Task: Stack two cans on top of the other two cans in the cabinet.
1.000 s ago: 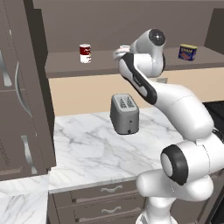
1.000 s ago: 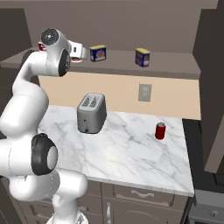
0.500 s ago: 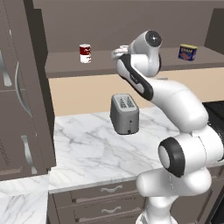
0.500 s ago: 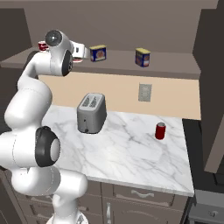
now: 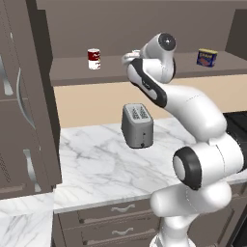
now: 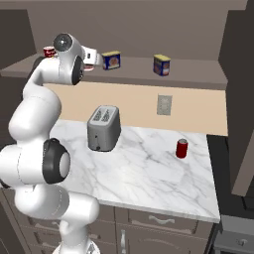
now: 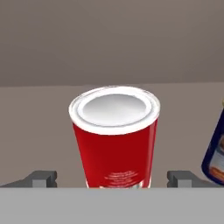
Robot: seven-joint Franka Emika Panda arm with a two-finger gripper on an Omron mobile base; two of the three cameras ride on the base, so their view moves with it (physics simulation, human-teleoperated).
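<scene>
Claw [image 7: 112,181] spread wide, its tips flanking the red can [image 7: 114,135] on the cabinet [image 5: 72,72] shelf, nothing pinched. Smooth metal cylinder, pale lid; likely to slip or tip if squeezed off-centre. Boxy blue tin [image 7: 215,151] just beside risks a knock. Second red can [image 6: 182,148] on the marble worktop [image 6: 149,173].

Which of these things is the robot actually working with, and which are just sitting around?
In the job:
- open gripper
- red can between its fingertips
- red-and-white can
- left blue tin
- right blue tin
- cabinet shelf

Just lying about:
- toaster
- wall socket
- counter can, apparently spare
</scene>
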